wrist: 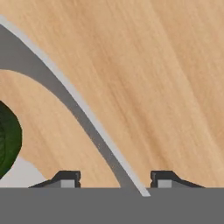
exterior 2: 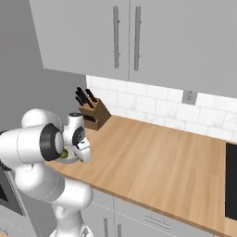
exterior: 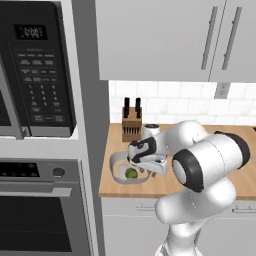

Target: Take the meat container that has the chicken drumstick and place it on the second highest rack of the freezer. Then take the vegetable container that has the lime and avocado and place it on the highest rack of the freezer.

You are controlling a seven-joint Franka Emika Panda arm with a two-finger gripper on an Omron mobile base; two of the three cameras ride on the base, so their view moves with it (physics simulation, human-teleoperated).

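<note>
The vegetable container point(exterior: 114, 165) is a shallow pale grey bowl on the wooden counter, near its left end. My gripper point(exterior: 150, 170) reaches down onto the bowl's right side. In the hand view the gripper point(wrist: 114, 179) is open and straddles the grey rim point(wrist: 74, 109), with a gap on each side of it. The dark green avocado point(wrist: 6, 140) lies inside the bowl. A round green fruit point(exterior: 131, 173) shows in the bowl from the left base; I cannot tell whether it is the lime. The freezer, its racks and the meat container with the chicken drumstick are out of view.
A knife block point(exterior: 132, 125) stands behind the bowl by the tiled wall. The microwave point(exterior: 35, 70) and oven point(exterior: 40, 215) column rises to the left. A black cooktop point(exterior 2: 231, 180) lies at the counter's far right.
</note>
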